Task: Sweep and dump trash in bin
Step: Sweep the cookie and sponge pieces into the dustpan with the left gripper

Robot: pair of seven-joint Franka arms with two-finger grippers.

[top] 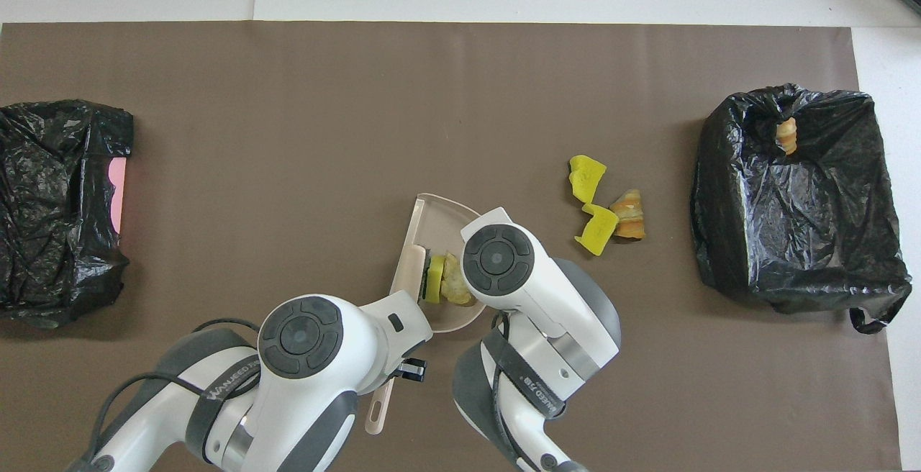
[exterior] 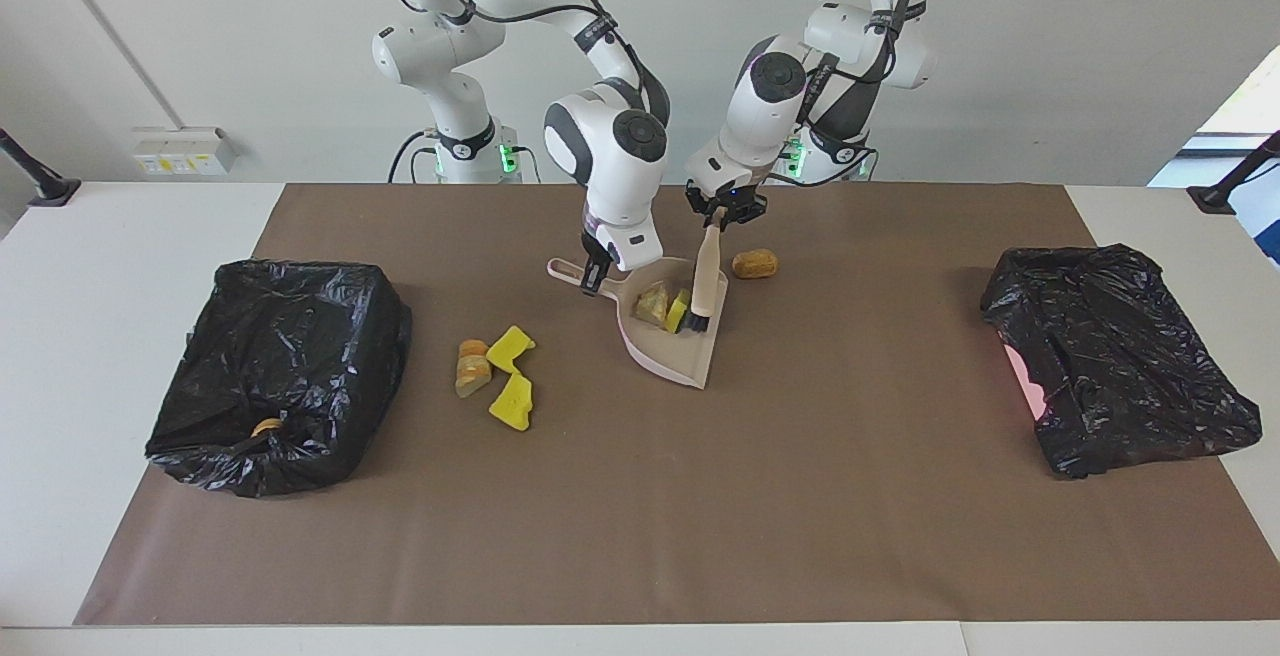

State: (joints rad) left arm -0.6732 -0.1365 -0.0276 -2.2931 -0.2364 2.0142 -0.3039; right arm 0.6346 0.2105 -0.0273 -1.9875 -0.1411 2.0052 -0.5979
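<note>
**Brush Head in Dustpan, Both Tools Clamped**

Facing view: The right tool (exterior: 594, 277) is clamped on the handle of the beige dustpan (exterior: 672, 348), which rests on the brown mat (exterior: 700, 496) covering the table (exterior: 100, 236). The left tool (exterior: 718, 219) is clamped on the upper end of the brush (exterior: 703, 286), whose dark bristle end sits inside the pan. Two pieces of trash lie in the pan, touching one another: a pale beige chunk (exterior: 653, 304) and a yellow sponge piece (exterior: 678, 310), the latter against the bristles. A brown lump (exterior: 755, 263) lies on the mat just beside the pan, toward the left arm's end of the table. A group of three scraps lies between the pan and the open black bin (exterior: 280, 376) at the right arm's end: two yellow sponge scraps (exterior: 511, 376) and an orange-brown lump (exterior: 471, 366). A further scrap (exterior: 266, 426) sits in that bin. A closed black bag (exterior: 1120, 356) lies at the left arm's end.

Overhead view: The left arm's wrist covers the left tool, and the right arm's wrist covers the right tool and the pan handle. The brush lies along the pan's edge toward the left arm's end, with the yellow sponge piece (top: 434, 269) and the beige chunk (top: 453, 279) beside it in the dustpan (top: 439, 216). The three-scrap group (top: 604, 209) lies near the open bin (top: 799, 198).
</note>
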